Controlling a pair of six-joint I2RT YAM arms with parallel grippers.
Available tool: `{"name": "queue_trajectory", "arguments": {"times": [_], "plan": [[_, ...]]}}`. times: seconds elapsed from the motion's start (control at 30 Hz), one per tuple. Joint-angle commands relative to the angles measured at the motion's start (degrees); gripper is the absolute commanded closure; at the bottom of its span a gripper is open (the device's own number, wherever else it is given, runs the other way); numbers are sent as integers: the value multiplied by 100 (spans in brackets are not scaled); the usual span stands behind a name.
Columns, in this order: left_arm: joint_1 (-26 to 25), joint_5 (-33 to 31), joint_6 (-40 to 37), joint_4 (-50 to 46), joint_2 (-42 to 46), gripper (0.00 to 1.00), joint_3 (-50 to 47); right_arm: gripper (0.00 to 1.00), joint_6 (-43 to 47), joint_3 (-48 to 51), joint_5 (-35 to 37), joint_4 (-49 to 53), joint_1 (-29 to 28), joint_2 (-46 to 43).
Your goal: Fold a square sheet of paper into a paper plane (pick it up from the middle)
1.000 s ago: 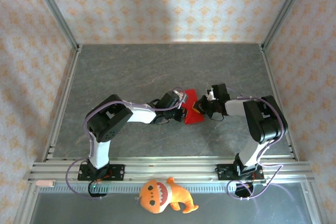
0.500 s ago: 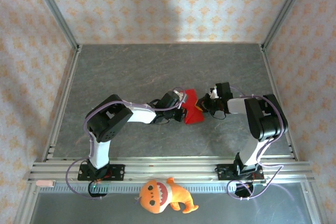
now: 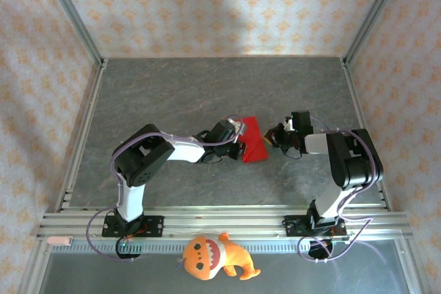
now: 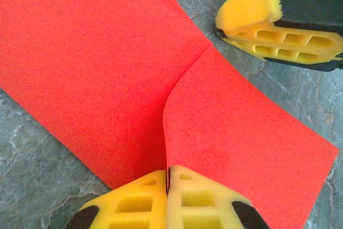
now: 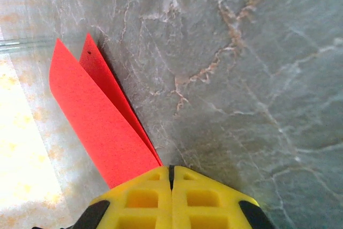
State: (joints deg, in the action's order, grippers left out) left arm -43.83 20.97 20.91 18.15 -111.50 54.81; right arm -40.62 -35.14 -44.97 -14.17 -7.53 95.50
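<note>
- The square sheet of paper (image 3: 253, 137) sits near the middle of the grey worktop (image 3: 172, 94), between the two arms, and is creased into two panels.
- The left end effector (image 4: 167, 183) is closed on the sheet. It pinches the near edge at the crease, where the paper rises into a ridge.
- The right end effector (image 5: 171, 178) has its fingers pressed together. In the left wrist view its tip is just off the paper's far edge, with bare worktop between them.
- An orange plush toy (image 3: 212, 255) lies by the near rail, well apart from the paper.
</note>
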Motion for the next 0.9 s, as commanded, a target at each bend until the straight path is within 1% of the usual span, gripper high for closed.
{"name": "queue_trajectory", "arguments": {"times": [0.0,0.07,0.17,0.3,0.37,0.43,0.63,0.73,0.87], "plan": [[12,-180,-64,-646,-203,97,-248,100,-138,84,-9,-273,18,-390],[13,-189,-63,-646,-196,97,-254,100,-178,92,-199,-344,-15,-503],[13,-181,-45,-629,-188,97,-250,99,-129,10,-347,-214,-278,-531],[14,-154,-28,-611,-205,97,-216,98,48,-218,-119,363,-738,-390],[10,-146,-23,-616,-214,97,-191,98,39,-194,-30,394,-844,-324],[10,-132,-28,-635,-215,97,-170,99,6,-135,87,393,-912,-279],[9,-103,-33,-643,-217,97,-162,99,173,18,125,509,-997,-31],[7,-115,-30,-652,-187,96,-172,100,364,176,478,740,-1004,87],[10,-118,1,-666,-121,95,-172,100,542,261,771,990,-1005,155]]}}
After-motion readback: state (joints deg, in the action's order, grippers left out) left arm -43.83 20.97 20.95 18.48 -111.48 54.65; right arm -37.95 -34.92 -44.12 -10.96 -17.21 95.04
